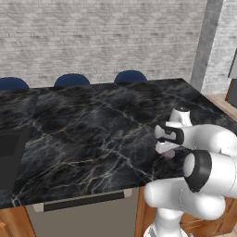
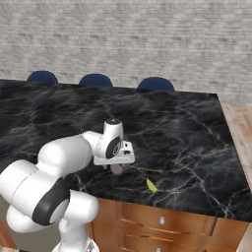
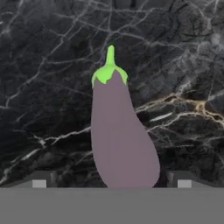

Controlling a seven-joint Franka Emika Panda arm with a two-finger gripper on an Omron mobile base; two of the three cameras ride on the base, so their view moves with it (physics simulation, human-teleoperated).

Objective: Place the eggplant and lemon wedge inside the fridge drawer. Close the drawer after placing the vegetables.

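Observation:
The eggplant (image 3: 120,140) lies on the black marble counter (image 1: 92,120), purple-grey with its green stem pointing away from the hand. My gripper (image 3: 111,181) hangs just over its thick end, open, with one dark fingertip (image 3: 40,179) on each side and clear of the skin. From the base views the hand (image 2: 116,158) points down at the counter's near edge, the eggplant (image 2: 116,170) peeking out under it and again under the gripper (image 1: 166,149). The lemon wedge (image 2: 151,185) lies a little to the right, near the edge. The fridge drawer is out of view.
Three blue stool tops (image 2: 95,79) line the far side of the counter before a grey brick wall. Wooden drawers with knobs (image 2: 161,221) sit below the near edge. A dark recess (image 1: 9,152) is at the counter's left end.

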